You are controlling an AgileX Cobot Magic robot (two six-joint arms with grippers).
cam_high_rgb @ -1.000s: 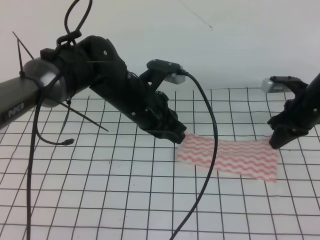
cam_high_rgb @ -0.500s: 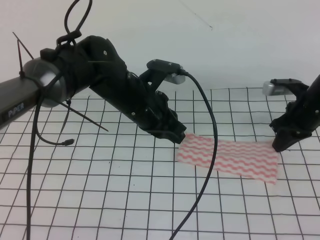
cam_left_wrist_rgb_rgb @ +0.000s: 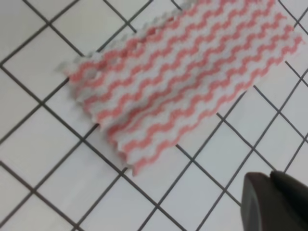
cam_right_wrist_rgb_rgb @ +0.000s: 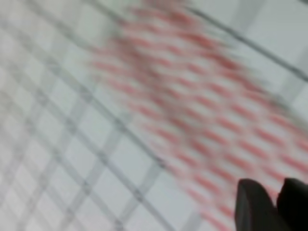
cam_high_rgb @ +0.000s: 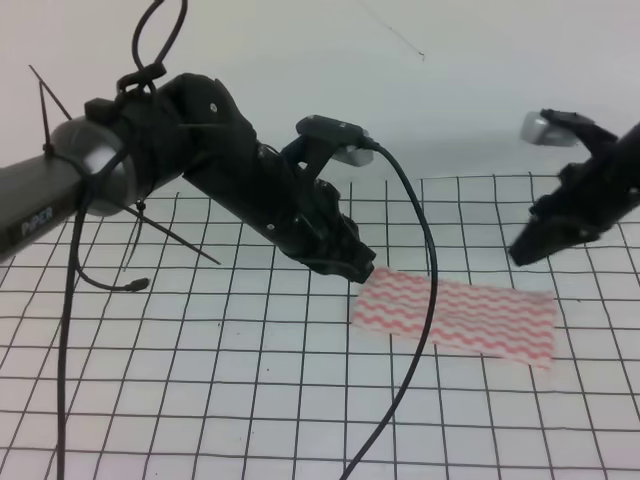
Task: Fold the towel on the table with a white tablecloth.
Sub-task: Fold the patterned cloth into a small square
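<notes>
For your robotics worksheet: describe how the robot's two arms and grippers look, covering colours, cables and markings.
Both arms are black. The left arm has a grey tube lettered "PIPER", black cable ties, a looping black cable and a silver-and-black wrist camera. The right arm carries a similar camera. Both grippers' fingertips are dark.

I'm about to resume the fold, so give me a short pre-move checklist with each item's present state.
1. Towel lies flat on the tablecloth: ok.
2. Towel already folded: not ok, it lies as a single spread strip.
3. Left pincer at the towel's near-left corner: ok.
4. Right pincer down at the towel: not ok, it is raised above the far edge.
5. Either pincer gripping cloth: cannot tell.
6. Right wrist view sharp: not ok, blurred.
</notes>
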